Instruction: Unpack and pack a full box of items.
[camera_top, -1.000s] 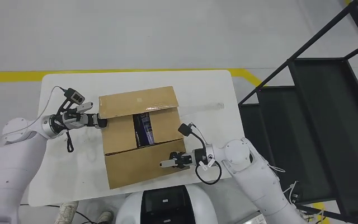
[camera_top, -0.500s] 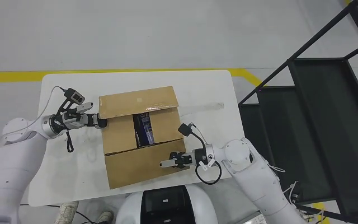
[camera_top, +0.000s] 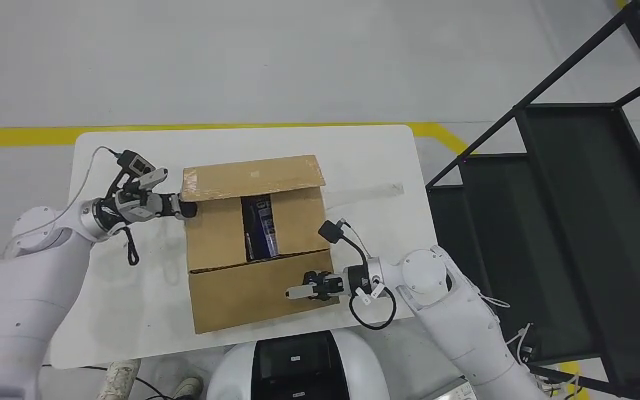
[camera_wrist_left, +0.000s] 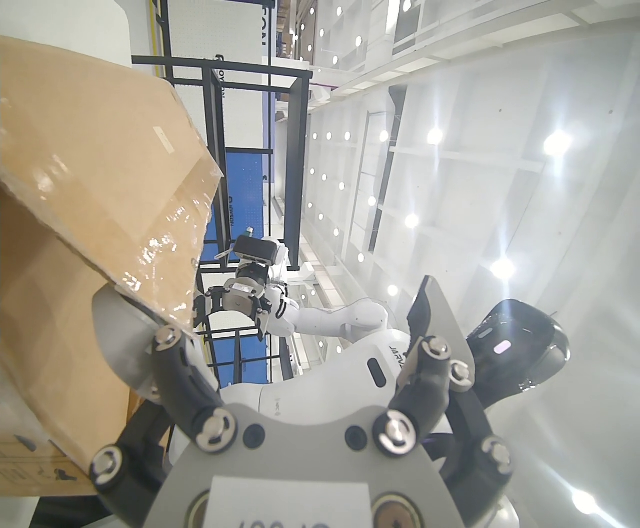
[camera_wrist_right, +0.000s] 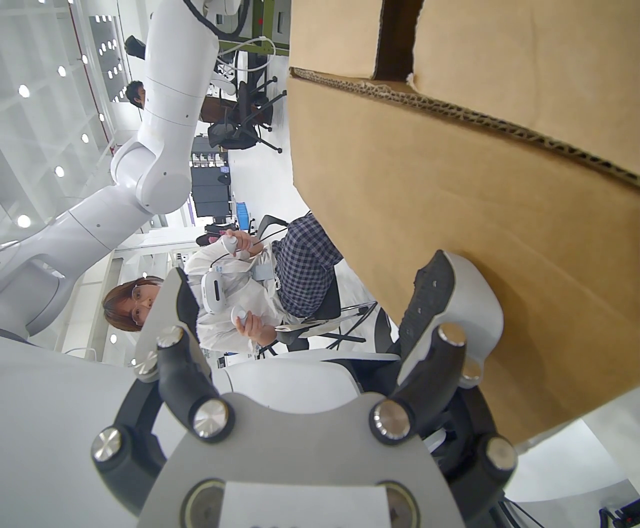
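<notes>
An open cardboard box (camera_top: 215, 240) stands mid-table with dark packaged items (camera_top: 260, 228) inside. Its far flap (camera_top: 255, 177) is partly raised, and its near flap (camera_top: 258, 296) folds outward toward the table's front edge. My left gripper (camera_top: 184, 206) is at the far flap's left corner. In the left wrist view the left gripper (camera_wrist_left: 270, 320) is open, one finger (camera_wrist_left: 122, 312) under the taped flap edge (camera_wrist_left: 100, 150). My right gripper (camera_top: 300, 293) is at the near flap's right end. The right gripper (camera_wrist_right: 300, 295) is open, one finger (camera_wrist_right: 435, 285) against the cardboard (camera_wrist_right: 475, 175).
A thin clear strip (camera_top: 365, 189) lies on the white table (camera_top: 370, 150) to the right of the box. A black metal stair frame (camera_top: 540, 180) stands beside the table's right edge. Bare tabletop lies behind the box and at the left front.
My left gripper has moved slightly away from the robot with the far flap's corner, and the flap has tilted up. The right arm has kept still.
</notes>
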